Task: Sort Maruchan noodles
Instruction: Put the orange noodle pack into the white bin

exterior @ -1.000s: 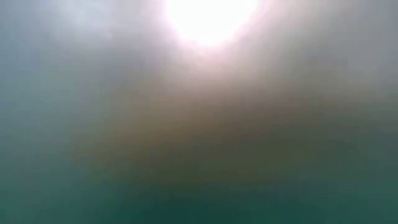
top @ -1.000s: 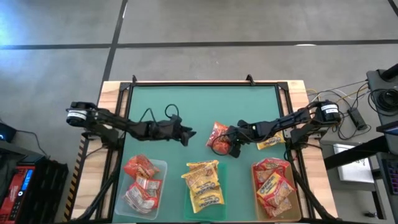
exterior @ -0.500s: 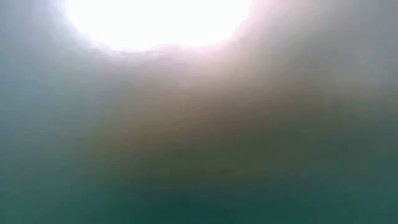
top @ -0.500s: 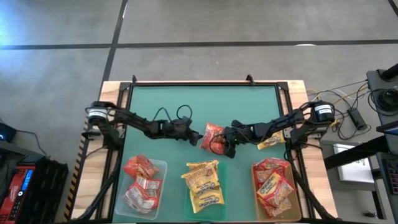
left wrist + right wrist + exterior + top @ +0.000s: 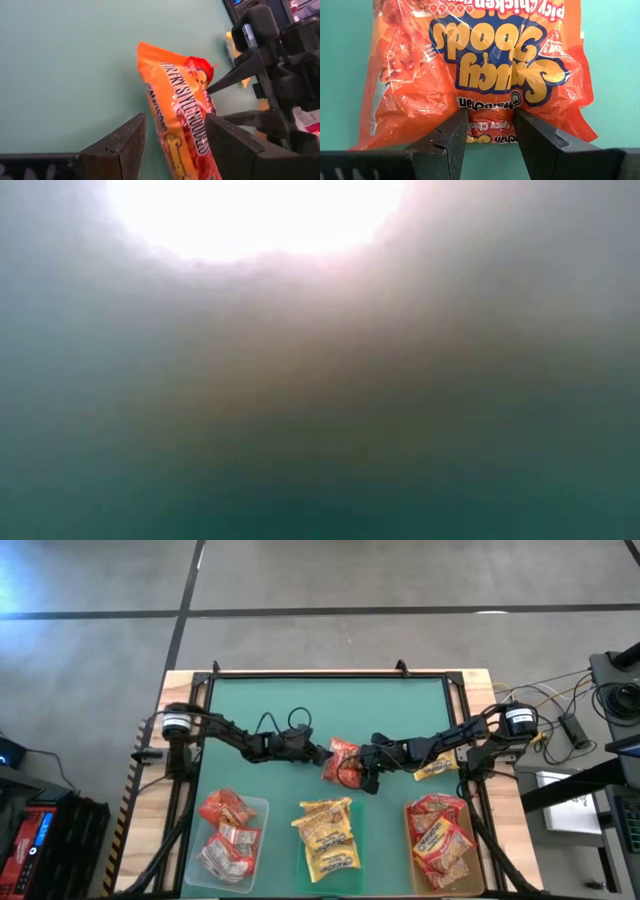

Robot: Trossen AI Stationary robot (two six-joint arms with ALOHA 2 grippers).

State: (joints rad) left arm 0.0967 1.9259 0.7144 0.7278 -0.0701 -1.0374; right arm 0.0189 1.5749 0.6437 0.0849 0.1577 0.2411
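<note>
A crinkly plastic ramen packet (image 5: 343,761) is held mid-table over the flat table mat (image 5: 330,705) — between the left gripper (image 5: 322,753) and the right gripper (image 5: 362,770). Along the near edge, three shallow rectangular trays (image 5: 258,808) hold packets — left, centre, right. Another packet (image 5: 436,768) lies under the right arm.

a robotics lab: polished concrete floor (image 5: 330,580), cabled equipment (image 5: 610,690) beside the table (image 5: 330,700).
</note>
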